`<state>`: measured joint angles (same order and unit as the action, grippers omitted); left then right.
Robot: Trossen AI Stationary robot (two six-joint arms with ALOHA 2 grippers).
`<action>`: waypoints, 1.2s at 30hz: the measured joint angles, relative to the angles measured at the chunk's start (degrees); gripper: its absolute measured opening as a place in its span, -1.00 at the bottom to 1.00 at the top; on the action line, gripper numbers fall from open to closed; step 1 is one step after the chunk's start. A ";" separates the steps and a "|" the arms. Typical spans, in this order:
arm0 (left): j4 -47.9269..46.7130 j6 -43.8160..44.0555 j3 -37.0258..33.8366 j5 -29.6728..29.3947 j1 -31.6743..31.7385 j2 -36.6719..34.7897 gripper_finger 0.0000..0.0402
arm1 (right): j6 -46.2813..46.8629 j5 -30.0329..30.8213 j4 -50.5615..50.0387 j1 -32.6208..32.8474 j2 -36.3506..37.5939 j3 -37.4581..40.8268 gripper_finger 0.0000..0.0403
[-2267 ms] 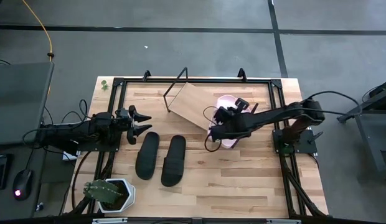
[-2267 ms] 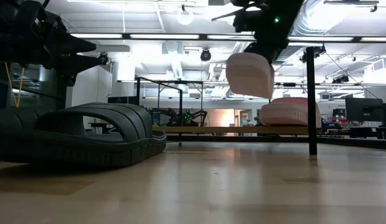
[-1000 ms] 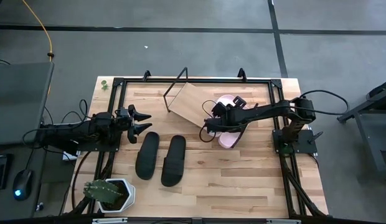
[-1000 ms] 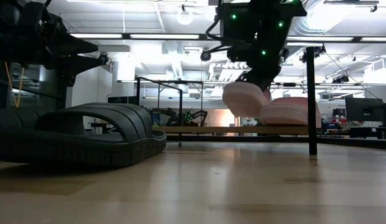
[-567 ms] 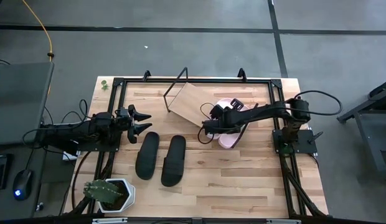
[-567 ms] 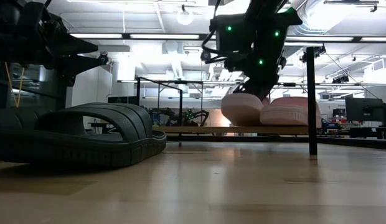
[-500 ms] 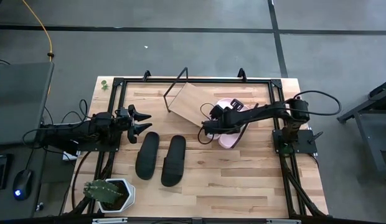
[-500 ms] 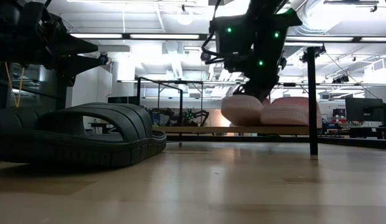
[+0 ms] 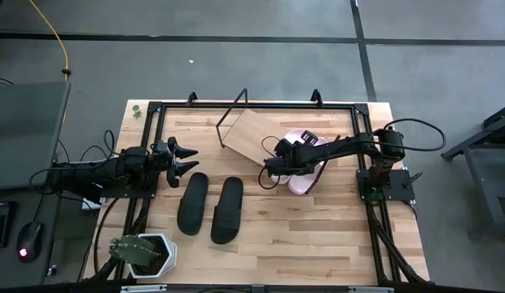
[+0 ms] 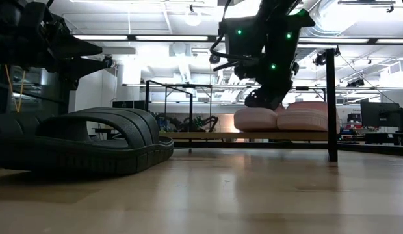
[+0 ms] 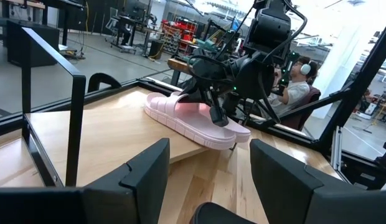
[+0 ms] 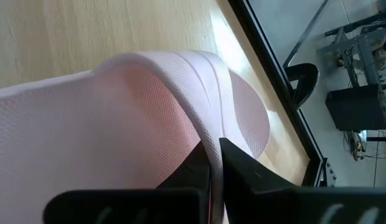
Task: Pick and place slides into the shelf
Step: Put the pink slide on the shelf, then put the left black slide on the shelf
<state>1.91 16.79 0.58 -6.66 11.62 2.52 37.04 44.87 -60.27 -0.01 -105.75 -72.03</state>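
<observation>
Where fingers (image 12: 233,163) pinch — pink slide's strap (image 12: 202,87).

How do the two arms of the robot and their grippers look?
Both arms are dark, slim and jointed, with black cables looping along them. The left gripper has two pointed black fingers. The right gripper is black; small green lights glow on the housing above it.

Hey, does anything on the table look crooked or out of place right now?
Yes. The shelf sits skewed, its board at an angle to the table edges. The pink slides overhang the board's end, the right gripper pinching one's strap. The black slides lie on the tabletop.
</observation>
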 joint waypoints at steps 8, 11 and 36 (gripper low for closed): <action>0.00 -0.01 0.00 0.00 0.00 0.00 0.02 | 0.43 -0.56 0.09 0.00 0.00 0.04 -0.60; 0.00 -0.01 0.00 0.00 0.01 0.00 0.02 | 0.20 -0.77 0.27 0.50 0.00 0.07 -0.51; 0.02 -0.02 0.00 0.00 0.02 0.00 0.02 | -1.07 -2.02 -0.35 7.77 0.13 -12.84 -0.46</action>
<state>1.93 16.78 0.58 -6.66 11.63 2.52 35.97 42.85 -60.62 7.76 -105.62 -84.87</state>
